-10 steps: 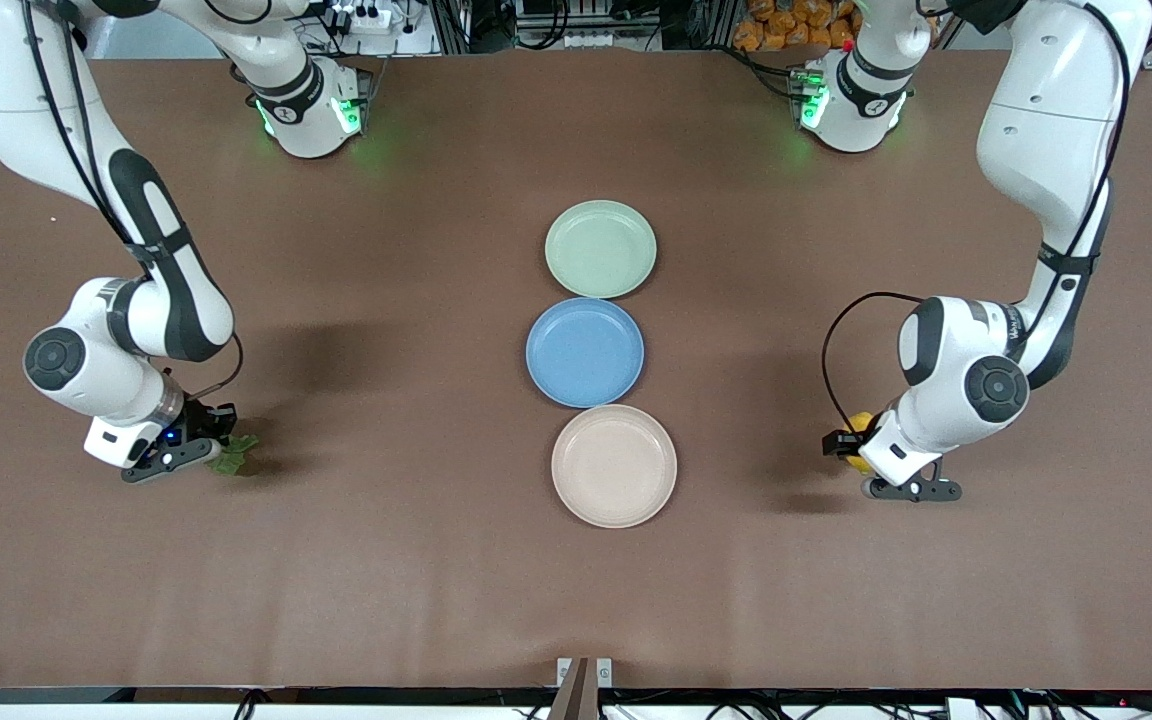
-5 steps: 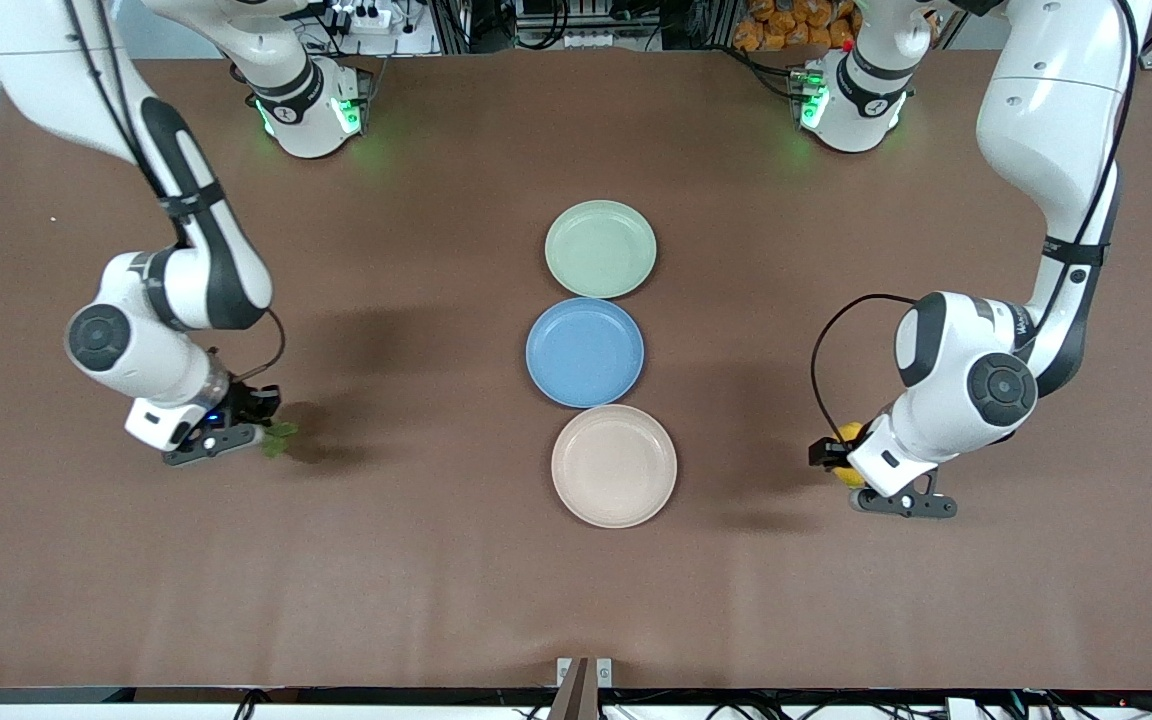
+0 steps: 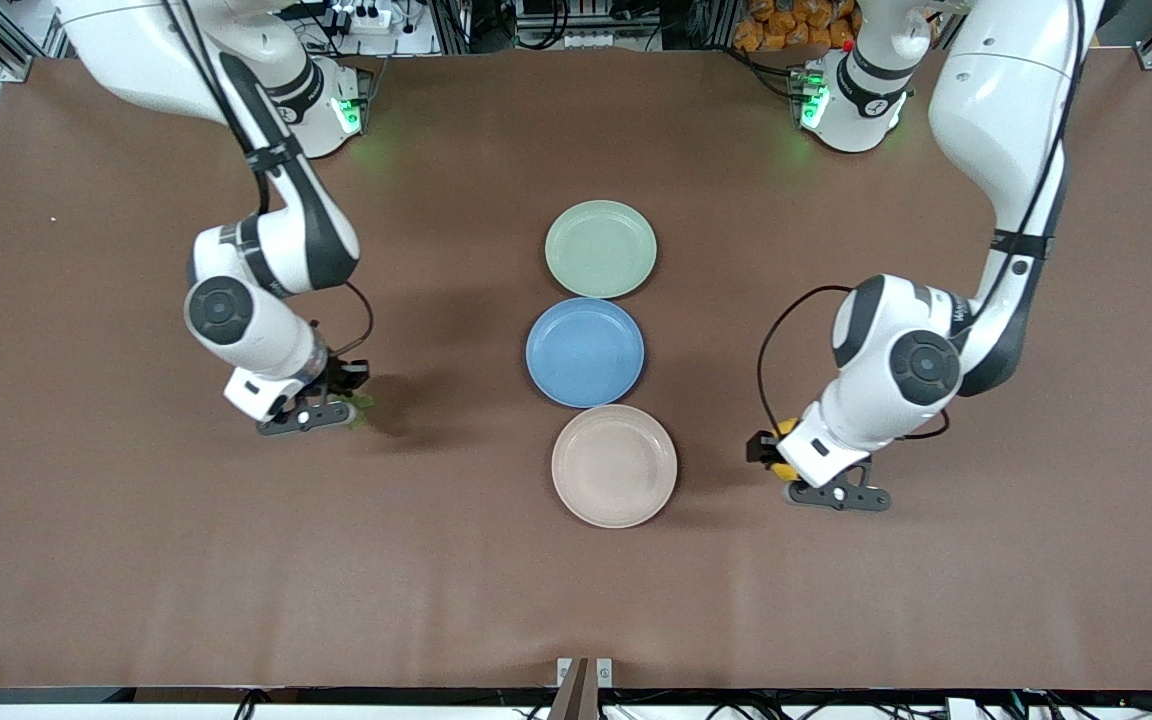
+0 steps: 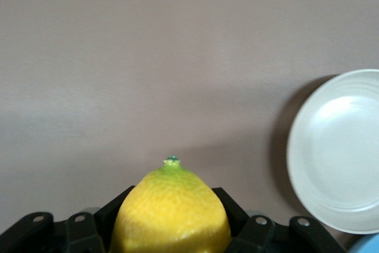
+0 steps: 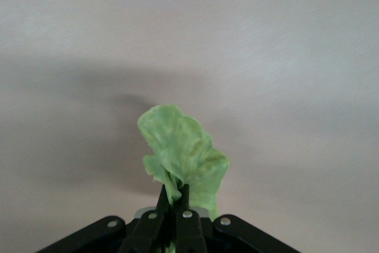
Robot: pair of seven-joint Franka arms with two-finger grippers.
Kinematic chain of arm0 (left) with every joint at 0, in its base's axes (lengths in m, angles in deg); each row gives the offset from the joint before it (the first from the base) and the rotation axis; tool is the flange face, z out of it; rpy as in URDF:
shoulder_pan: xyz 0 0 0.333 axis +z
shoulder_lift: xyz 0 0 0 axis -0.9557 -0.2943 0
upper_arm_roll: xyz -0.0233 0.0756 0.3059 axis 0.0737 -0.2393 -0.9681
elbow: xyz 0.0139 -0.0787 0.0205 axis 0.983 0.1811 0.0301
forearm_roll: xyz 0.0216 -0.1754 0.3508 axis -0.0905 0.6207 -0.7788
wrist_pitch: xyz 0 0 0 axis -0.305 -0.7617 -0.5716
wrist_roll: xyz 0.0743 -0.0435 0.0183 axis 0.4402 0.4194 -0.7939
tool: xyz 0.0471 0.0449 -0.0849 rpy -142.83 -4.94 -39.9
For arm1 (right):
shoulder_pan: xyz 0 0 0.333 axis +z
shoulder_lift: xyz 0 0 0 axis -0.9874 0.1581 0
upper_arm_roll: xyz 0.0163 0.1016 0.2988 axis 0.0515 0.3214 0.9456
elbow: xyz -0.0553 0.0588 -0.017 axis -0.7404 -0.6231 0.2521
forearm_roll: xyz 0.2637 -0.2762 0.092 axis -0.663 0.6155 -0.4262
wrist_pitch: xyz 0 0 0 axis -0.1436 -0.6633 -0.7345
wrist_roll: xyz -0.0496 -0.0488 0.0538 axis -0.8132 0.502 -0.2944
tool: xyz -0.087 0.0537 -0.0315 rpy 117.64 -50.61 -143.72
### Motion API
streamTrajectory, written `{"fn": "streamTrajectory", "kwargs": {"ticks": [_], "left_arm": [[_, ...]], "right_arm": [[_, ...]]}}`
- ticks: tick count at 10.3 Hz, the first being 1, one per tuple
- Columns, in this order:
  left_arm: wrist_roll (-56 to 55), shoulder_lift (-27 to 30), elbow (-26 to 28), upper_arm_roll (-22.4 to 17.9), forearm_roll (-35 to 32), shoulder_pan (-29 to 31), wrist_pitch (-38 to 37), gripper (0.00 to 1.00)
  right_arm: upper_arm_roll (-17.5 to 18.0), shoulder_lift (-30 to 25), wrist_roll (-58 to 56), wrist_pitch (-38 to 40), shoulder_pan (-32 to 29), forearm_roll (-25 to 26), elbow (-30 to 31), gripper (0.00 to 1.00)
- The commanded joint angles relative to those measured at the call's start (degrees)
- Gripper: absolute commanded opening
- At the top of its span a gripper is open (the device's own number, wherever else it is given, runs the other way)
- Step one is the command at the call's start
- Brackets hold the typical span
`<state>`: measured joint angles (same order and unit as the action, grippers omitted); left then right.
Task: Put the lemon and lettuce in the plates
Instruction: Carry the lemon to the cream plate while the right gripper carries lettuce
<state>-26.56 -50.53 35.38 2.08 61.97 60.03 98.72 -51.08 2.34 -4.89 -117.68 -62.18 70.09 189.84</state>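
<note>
My left gripper is shut on the yellow lemon and holds it over the bare table beside the cream plate, toward the left arm's end. The left wrist view shows the lemon gripped between the black fingers. My right gripper is shut on the crumpled green lettuce over the table, toward the right arm's end from the blue plate. The right wrist view shows the lettuce pinched at the fingertips. The mint green plate lies farthest from the front camera. All three plates are empty.
The three plates lie in a row down the table's middle: mint, blue, cream. A pale plate shows at the edge of the left wrist view, with a sliver of the blue plate beside it. Brown tabletop surrounds both grippers.
Both arms have moved in toward the row of plates. The right gripper carried the lettuce and the left gripper carried the lemon, both staying shut.
</note>
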Motion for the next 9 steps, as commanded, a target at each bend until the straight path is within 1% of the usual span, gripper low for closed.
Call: {"fn": "streamTrajectory", "kwargs": {"ticks": [1, 2, 3, 6, 7, 9], "left_arm": [[-4.7, -1.3, -3.2, -0.4, 1.5, -3.0, -1.2, 0.43], [-6.8, -2.5, -4.7, -0.4, 2.0, -4.9, -1.2, 0.43], [-8.9, -3.7, -6.7, -0.4, 2.0, -5.9, -1.1, 0.43], [-13.8, -7.0, -11.3, -0.4, 2.0, -8.9, -0.5, 0.43], [-15.2, -8.5, -12.5, -0.4, 2.0, -9.6, 1.0, 0.43], [-16.1, -10.8, -13.0, -0.4, 2.1, -10.6, 6.2, 0.43]], "right_arm": [[-0.3, -2.8, 7.9, 4.5, 4.6, -0.2, 0.9, 0.05], [-0.3, -3.0, 12.4, 5.4, 7.2, -0.2, 0.8, 0.06], [-0.3, -2.8, 17.4, 6.5, 10.2, -0.2, 0.1, 0.10], [-0.2, -2.6, 25.4, 7.0, 15.5, -0.4, -0.4, 0.12], [-0.2, -2.4, 29.0, 7.0, 17.4, -0.4, -1.0, 0.12], [-0.3, -2.5, 33.7, 8.1, 20.7, -3.4, -1.5, 0.13]]}}
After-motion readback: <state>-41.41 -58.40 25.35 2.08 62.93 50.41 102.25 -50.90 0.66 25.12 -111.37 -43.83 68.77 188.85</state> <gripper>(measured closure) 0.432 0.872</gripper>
